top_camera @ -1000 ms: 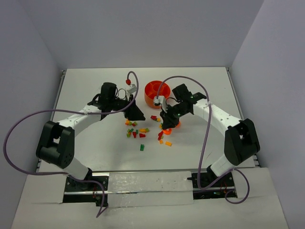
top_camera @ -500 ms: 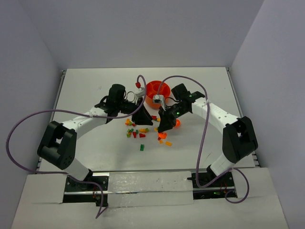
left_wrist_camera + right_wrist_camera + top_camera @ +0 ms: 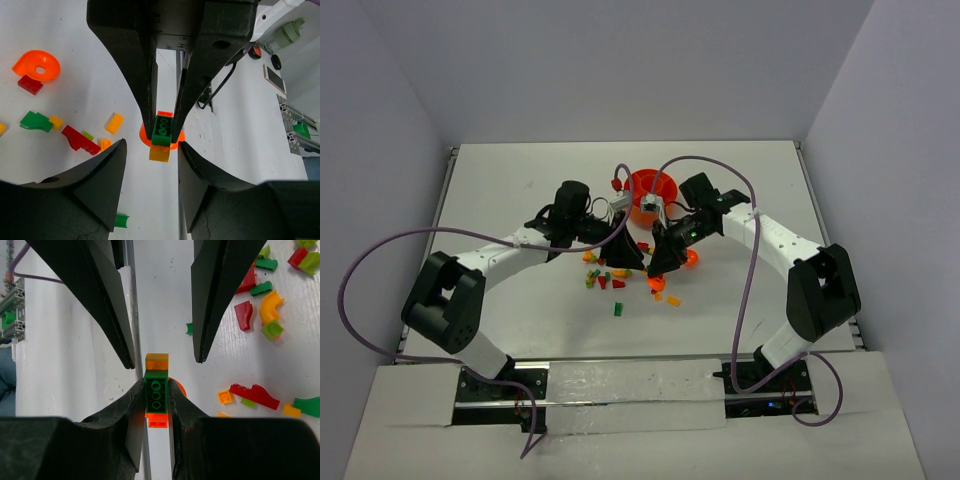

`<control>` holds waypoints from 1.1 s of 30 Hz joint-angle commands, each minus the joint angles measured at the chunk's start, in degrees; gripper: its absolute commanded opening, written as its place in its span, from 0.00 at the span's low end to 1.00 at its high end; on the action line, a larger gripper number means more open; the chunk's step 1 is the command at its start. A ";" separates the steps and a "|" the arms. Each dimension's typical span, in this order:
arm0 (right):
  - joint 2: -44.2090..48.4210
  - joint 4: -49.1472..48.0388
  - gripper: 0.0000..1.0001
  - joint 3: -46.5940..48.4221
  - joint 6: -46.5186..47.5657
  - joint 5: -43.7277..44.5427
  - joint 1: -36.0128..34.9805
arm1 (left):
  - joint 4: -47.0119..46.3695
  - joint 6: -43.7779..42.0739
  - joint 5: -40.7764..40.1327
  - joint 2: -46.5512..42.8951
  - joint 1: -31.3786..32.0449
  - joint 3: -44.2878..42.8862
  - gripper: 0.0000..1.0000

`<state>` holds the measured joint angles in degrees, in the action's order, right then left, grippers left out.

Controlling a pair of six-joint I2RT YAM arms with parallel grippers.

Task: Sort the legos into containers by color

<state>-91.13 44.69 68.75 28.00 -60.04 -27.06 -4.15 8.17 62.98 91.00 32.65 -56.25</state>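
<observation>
**Chg. vs. 1 s ago:** L arm has swung in toward R arm. The left gripper (image 3: 151, 145) now straddles the bricks held by the right gripper (image 3: 156, 383); the grippers were already close before.

**Tool state:**
- Right gripper: jaws closed narrow on a green brick (image 3: 156, 392), w/ a yellow-orange piece on one end and a red-orange piece on the other.
- Left gripper: approx. half open, one finger each side of that stack w/ a gap on both sides. It holds nothing.

**Surroundings, near to far:**
- Lone green piece (image 3: 618, 310) on the table (image 3: 520, 180).
- Loose legos (image 3: 602, 276) (red, green, orange, yellow), scattered below both grippers.
- Orange bowl (image 3: 642, 183) beyond, not touched.

**Obscured:**
- Bowl part-covered by wrist hardware & cable; compartments not readable.
- Orange disc (image 3: 144, 135) behind the stack is mostly hidden.
</observation>
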 commanded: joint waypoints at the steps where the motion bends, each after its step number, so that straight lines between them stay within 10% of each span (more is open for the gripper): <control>1: -0.27 0.49 0.00 2.97 -0.84 -3.03 0.54 | -2.76 -0.18 2.61 0.58 0.57 0.52 0.54; 11: -0.52 0.74 0.00 3.58 -1.37 -3.86 1.30 | -3.22 0.60 3.29 0.84 0.66 1.06 0.45; 22: -0.89 1.69 0.00 3.25 -0.17 -3.22 3.33 | 0.20 -0.37 3.38 1.67 0.27 1.03 0.00; 33: -0.74 2.72 0.00 5.17 0.19 -3.19 8.34 | 14.56 -12.78 -7.56 2.11 -7.89 2.54 0.00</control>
<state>-92.31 46.33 71.11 27.94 -62.57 -19.67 2.87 2.03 61.63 92.59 28.33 -53.27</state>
